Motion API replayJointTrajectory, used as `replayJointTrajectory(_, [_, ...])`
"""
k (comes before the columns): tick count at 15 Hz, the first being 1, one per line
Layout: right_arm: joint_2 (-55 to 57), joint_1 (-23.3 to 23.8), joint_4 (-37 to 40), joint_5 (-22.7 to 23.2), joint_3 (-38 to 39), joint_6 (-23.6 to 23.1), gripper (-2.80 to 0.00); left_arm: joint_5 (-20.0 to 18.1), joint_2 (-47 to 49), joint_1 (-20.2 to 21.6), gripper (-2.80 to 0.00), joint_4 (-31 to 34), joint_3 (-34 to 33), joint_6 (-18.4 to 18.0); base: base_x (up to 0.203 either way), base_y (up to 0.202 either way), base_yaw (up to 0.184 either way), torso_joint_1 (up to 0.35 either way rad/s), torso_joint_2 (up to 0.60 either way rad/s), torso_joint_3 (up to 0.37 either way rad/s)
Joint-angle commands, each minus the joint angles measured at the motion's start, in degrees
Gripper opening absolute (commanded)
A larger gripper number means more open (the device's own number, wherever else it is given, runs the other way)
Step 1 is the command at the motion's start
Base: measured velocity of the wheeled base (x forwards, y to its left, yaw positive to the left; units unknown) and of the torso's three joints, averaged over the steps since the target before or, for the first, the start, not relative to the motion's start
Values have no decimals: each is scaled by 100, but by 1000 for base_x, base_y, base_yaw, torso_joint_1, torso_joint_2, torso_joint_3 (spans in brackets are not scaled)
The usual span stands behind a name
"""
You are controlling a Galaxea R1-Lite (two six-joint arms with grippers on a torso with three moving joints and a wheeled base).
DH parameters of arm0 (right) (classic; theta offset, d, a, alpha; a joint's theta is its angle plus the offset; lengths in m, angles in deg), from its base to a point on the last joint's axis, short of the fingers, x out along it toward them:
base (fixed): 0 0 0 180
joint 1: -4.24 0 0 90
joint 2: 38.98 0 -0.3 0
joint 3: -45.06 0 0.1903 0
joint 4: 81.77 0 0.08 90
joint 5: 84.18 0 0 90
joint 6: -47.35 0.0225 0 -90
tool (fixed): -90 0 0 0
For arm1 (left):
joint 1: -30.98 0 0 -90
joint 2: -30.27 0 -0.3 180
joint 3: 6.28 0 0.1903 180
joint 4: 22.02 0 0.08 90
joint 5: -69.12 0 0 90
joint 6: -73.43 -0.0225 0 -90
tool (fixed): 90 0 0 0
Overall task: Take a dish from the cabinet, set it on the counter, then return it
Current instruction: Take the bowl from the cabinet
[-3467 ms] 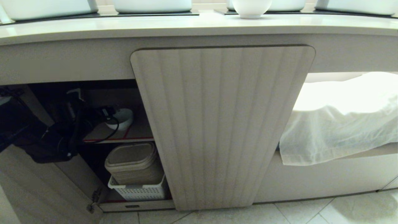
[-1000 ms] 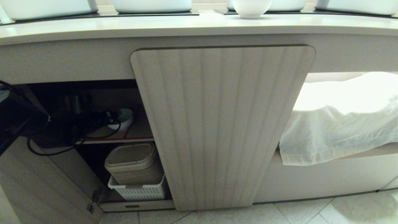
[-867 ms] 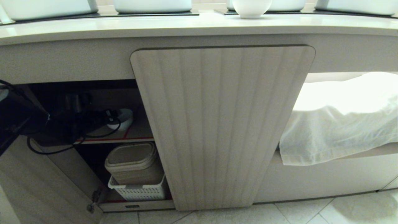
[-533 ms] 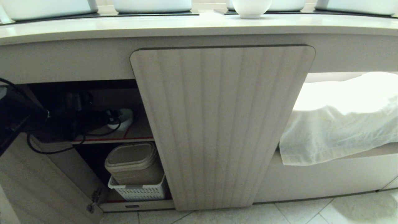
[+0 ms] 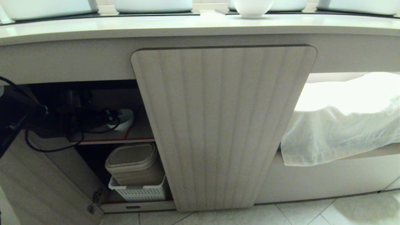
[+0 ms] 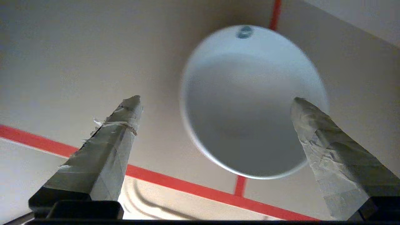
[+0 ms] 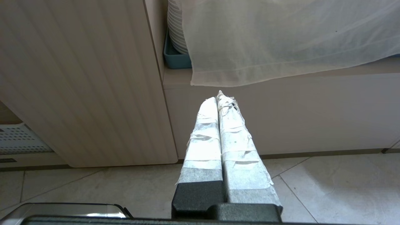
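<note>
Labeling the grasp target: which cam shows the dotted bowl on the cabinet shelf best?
Left wrist view: the bowl is large near the middle of the frame, with its rim, inside and dark dot visible between the left gripper's open jaws. In the head view it is a small white patch partly behind arm cables. The right wrist view misses it.

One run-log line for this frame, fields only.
left gripper: open, fingers straddling dish, no grip | dish: on cabinet shelf | right gripper: shut, parked low | white bowl: on counter
</note>
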Motion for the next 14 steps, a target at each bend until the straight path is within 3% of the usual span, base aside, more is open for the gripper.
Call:
replayJointTrajectory(1, [-1, -1, -2, -1, 3, 4, -280, 0, 46, 61, 0, 149, 144, 5, 0, 0, 0, 0, 0, 0])
replayJointTrajectory(11, [-1, -1, -2, -1, 5, 3, -280, 0, 117, 54, 0, 1065, 707, -1, 0, 0, 0, 0, 0, 0])
replayJointTrajectory(14, [-1, -1, -9, -1, -3, 4, -280, 18, 126, 45, 0, 1085, 691, -10, 0, 0, 0, 0, 0, 0])
